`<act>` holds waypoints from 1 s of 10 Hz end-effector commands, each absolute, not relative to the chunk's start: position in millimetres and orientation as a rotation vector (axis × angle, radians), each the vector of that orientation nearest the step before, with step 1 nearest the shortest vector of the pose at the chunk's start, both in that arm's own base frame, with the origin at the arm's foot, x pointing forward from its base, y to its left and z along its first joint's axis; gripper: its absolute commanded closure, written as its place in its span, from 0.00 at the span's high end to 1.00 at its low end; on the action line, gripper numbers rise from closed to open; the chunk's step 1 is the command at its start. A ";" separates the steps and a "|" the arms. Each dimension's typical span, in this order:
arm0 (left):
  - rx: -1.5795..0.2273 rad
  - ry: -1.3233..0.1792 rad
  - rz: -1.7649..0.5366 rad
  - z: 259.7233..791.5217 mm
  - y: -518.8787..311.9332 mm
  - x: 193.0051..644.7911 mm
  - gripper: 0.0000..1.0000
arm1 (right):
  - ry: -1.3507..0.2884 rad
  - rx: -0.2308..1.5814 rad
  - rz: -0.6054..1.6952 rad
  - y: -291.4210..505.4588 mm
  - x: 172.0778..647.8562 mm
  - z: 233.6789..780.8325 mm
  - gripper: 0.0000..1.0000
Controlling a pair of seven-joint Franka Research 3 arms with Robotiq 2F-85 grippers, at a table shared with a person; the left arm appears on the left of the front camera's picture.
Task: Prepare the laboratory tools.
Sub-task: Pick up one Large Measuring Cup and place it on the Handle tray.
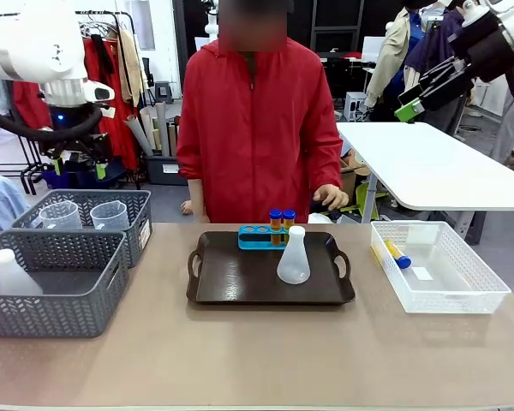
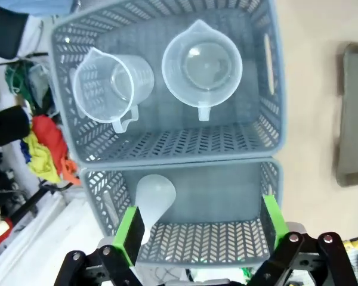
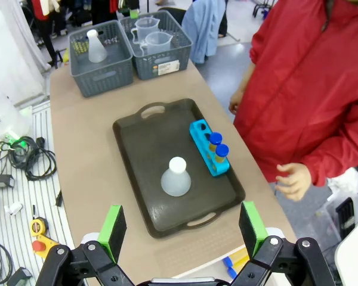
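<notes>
Two flasks: tray flask (image 3: 176, 177) sat on the tray (image 3: 137, 149), dead ahead between the right gripper's (image 3: 182, 227) jaws; basket flask (image 2: 153, 199) stood in the near basket (image 2: 250, 196), just past the left gripper's (image 2: 201, 229) left-side pad. Two beakers (image 2: 112, 89) sat in the far basket (image 2: 268, 59), farther ahead of those jaws. Three tubes (image 3: 222, 150): two in the rack (image 3: 200, 134) beyond the tray flask, one in the white bin (image 1: 463, 291). Basket label (image 3: 167, 67) was unreadable. Both jaws stood wide apart, empty.
</notes>
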State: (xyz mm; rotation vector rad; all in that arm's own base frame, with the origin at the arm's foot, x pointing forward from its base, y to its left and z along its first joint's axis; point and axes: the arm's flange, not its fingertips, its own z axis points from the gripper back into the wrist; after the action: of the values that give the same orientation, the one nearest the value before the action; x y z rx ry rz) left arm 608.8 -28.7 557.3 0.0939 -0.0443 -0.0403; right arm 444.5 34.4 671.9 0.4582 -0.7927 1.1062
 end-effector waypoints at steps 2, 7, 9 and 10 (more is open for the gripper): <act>0.080 -0.027 0.079 533.7 4.1 622.8 1.00 | -0.800 0.471 1.107 35.7 444.1 672.8 1.00; 0.017 -0.018 0.090 495.5 66.9 616.6 1.00 | -0.800 0.471 1.107 35.7 444.1 672.8 1.00; -0.006 0.006 0.098 493.1 66.4 620.4 1.00 | -0.800 0.471 1.107 35.7 444.1 672.8 1.00; 0.046 -0.004 0.111 495.6 69.7 620.2 1.00 | -0.800 0.471 1.107 35.7 444.1 672.8 1.00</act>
State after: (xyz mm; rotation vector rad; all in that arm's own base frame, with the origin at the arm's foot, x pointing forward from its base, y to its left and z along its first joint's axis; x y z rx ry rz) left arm 621.9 69.1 490.1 0.0281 0.0020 0.1052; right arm 444.5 34.6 671.8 0.4581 -0.7924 1.1063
